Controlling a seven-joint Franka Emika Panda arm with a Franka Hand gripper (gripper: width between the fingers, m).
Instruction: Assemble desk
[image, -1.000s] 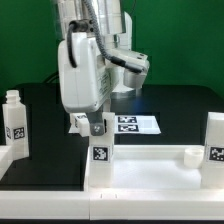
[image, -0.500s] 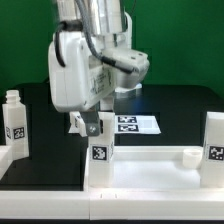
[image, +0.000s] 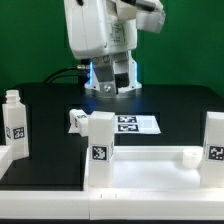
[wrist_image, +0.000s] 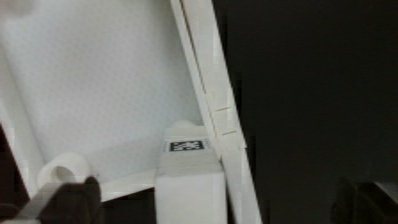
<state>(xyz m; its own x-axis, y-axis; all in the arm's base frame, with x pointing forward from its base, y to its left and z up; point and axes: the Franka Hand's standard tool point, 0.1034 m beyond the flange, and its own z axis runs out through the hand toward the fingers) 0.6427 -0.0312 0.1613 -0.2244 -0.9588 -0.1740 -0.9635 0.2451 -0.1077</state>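
White plastic rimmed desk top (image: 150, 170) lying at the front of the black table (image: 45, 100), sockets up, long axis across the exterior view from left to right. One white tagged peg leg (image: 100, 138) upright in its left corner, pointing up. Round socket (image: 190, 155) toward the right seemingly empty. Another tagged leg (image: 14, 120) standing loose at the far left, well apart. About halfway, probably: two legs left to fit. Pincer (image: 112, 88) high above the table, spread wide, holding nothing.
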